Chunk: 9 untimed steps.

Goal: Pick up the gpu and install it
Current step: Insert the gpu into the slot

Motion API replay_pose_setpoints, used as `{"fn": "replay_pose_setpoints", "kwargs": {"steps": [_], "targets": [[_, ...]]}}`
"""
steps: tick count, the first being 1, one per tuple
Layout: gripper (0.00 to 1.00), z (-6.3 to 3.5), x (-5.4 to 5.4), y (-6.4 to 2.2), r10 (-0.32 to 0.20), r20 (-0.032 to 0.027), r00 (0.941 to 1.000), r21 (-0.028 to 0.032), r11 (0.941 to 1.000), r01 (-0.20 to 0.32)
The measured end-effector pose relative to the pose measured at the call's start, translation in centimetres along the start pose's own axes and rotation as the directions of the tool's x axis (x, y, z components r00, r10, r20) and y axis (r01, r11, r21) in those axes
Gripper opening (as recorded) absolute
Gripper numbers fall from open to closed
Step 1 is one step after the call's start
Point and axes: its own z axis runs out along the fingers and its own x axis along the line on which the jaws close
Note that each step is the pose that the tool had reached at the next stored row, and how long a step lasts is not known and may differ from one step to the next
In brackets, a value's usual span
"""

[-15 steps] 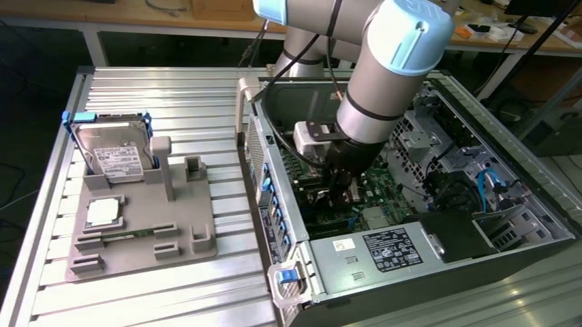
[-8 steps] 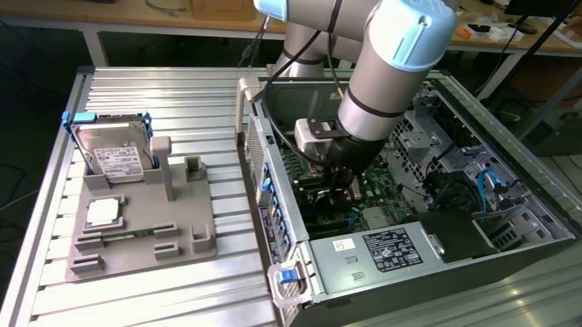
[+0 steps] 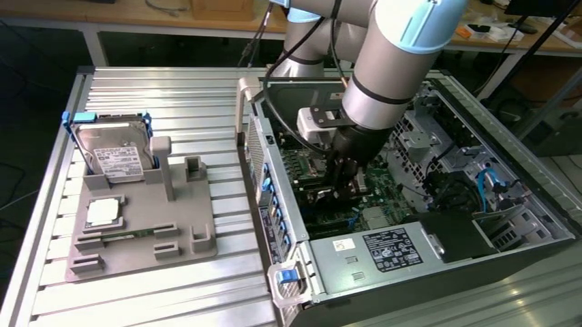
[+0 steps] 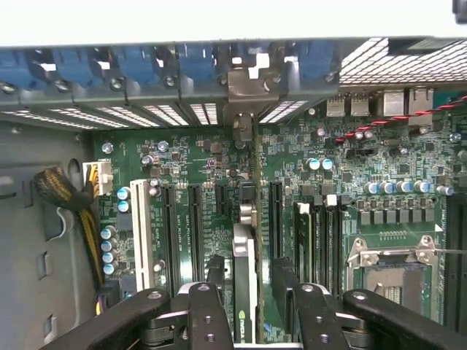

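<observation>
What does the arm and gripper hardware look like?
Silver-grey cylindrical arm with a light-blue joint cap and a black ring at the wrist. Black cables run alongside it. A pale grey box sits at the wrist. The gripper is black, its fingers jointed bars with round pins.

Left of my open computer case in the exterior view, a grey fixture tray sits on the slatted table. It carries an upright hard drive, a CPU and a memory stick. Inside the case lie the motherboard and its CPU socket.
</observation>
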Motion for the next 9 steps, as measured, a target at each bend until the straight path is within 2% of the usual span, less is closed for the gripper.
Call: {"fn": "replay_pose_setpoints", "kwargs": {"steps": [9], "targets": [[0.39, -1.12, -0.03, -0.01, -0.002, 0.0002, 1.0000, 0.0023, 1.0000, 0.002]]}}
